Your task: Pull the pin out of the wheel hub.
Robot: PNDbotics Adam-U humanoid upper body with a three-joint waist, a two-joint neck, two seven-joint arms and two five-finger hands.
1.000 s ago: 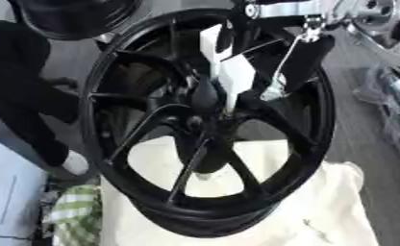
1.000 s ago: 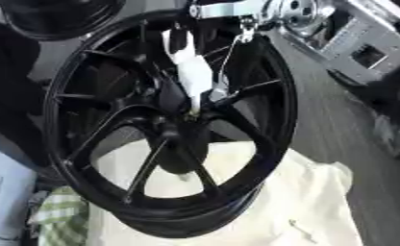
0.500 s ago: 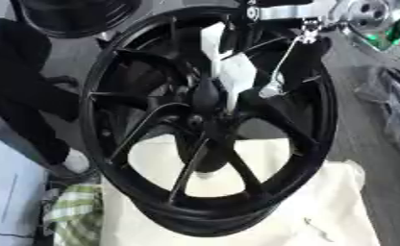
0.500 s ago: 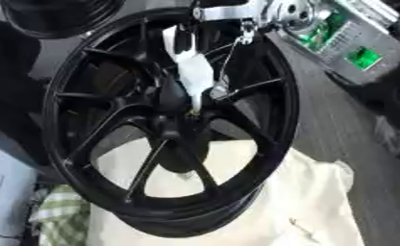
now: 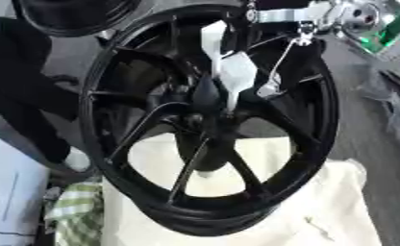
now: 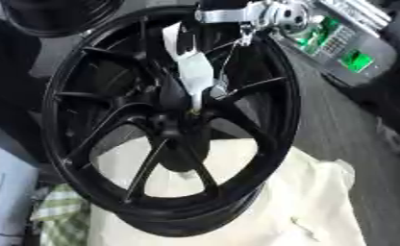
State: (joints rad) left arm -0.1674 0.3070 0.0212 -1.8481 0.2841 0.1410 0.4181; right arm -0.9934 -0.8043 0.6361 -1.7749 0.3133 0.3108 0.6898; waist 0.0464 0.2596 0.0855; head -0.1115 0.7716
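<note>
A black spoked wheel stands tilted on a cream cloth, its hub near the middle of the view. My right hand comes down from the top right on a silver-jointed arm. Its white-covered fingers and a dark pointed thumb stand apart at the hub's centre. A small yellowish spot there is all that shows of the pin; the rest is hidden by the fingertips. A thin silver rod of the hand hangs beside them. My left hand shows in neither view.
The cream cloth covers the support under the wheel. A green checked cloth lies at the lower left. A second black wheel stands at the top left, my right forearm's grey housing with green parts at the top right.
The whole picture has shifted slightly, so the camera moved. My right hand stays at the hub's centre with its fingertips apart.
</note>
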